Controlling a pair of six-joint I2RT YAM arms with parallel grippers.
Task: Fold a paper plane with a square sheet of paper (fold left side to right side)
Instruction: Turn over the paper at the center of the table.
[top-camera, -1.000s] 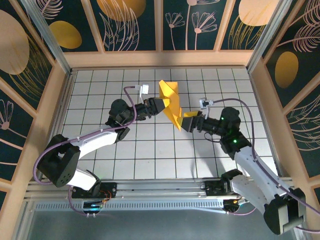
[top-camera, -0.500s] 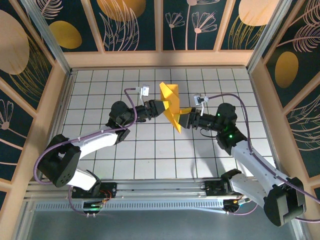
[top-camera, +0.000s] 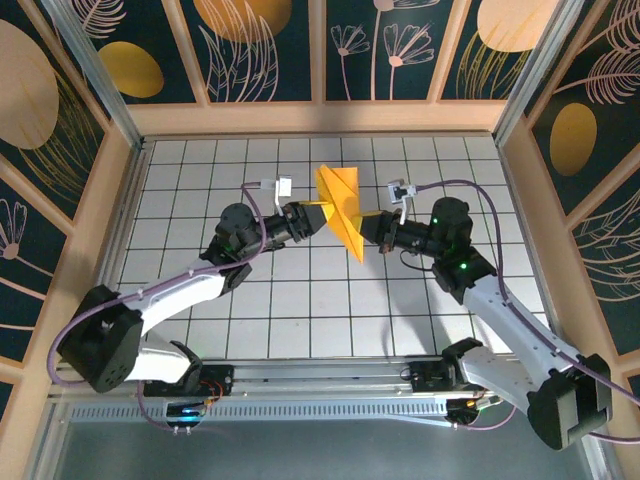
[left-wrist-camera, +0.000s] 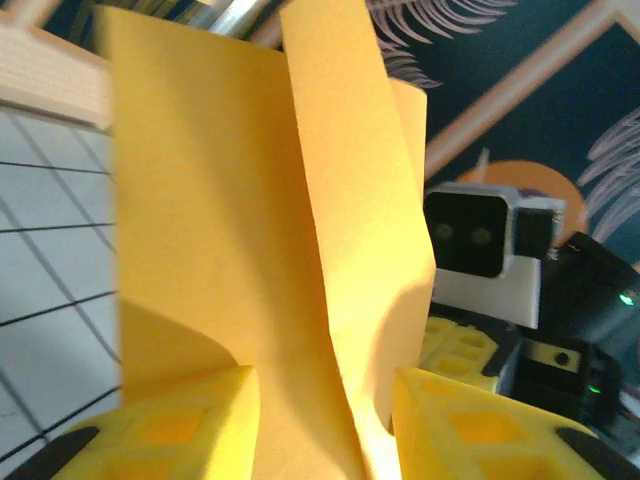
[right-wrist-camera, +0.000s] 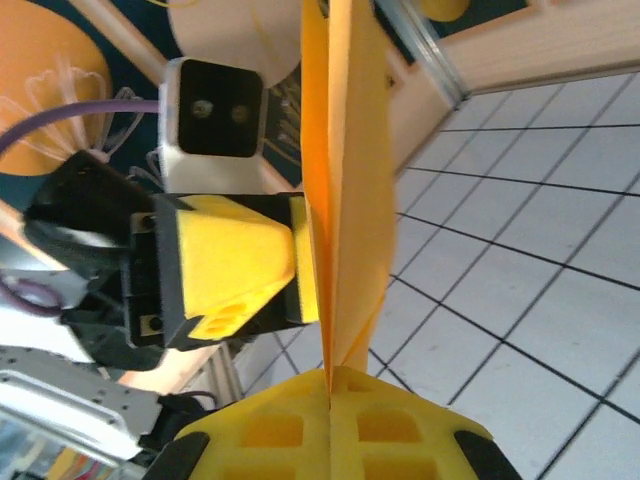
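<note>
The orange-yellow sheet of paper (top-camera: 338, 195), folded into layered flaps with a point toward the near side, hangs in the air over the middle of the table. My right gripper (top-camera: 368, 228) is shut on its lower right edge, and in the right wrist view the paper (right-wrist-camera: 350, 150) rises edge-on from the closed pads of this gripper (right-wrist-camera: 328, 378). My left gripper (top-camera: 312, 215) reaches in from the left. Its fingers (left-wrist-camera: 190, 425) stand apart with the paper (left-wrist-camera: 250, 200) passing loosely between them. One left finger (right-wrist-camera: 230, 260) lies against the paper's side.
White grid tabletop (top-camera: 250, 290) lies below both arms. Wooden walls (top-camera: 320, 118) with dark floral panels close off the back and sides. Purple cables (top-camera: 480, 205) loop from each wrist. The right wrist camera block (left-wrist-camera: 480, 235) sits to the right of the paper.
My right gripper has closed on the paper. The left gripper has drawn back slightly leftward and the paper has tilted a little.
</note>
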